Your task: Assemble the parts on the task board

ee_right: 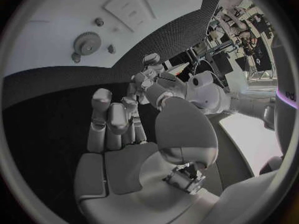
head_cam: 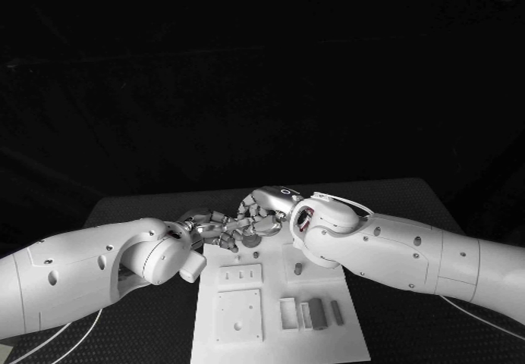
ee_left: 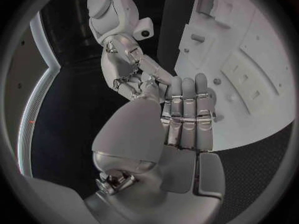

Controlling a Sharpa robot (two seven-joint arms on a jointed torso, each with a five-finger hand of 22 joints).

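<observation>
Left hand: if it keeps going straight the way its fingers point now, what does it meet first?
Most likely the right hand: the left hand points at it over the far edge of the white task board, fingertips nearly touching. Depth is unclear; they may already be in contact.

Robotics lab or test workshop, black matte bench (head_cam: 394, 199) under a dark backdrop, white rectangular plastic task board (head_cam: 274, 334) with cut-out slots, cluttered equipment racks and gear (ee_right: 246, 32) at the room's edge
</observation>
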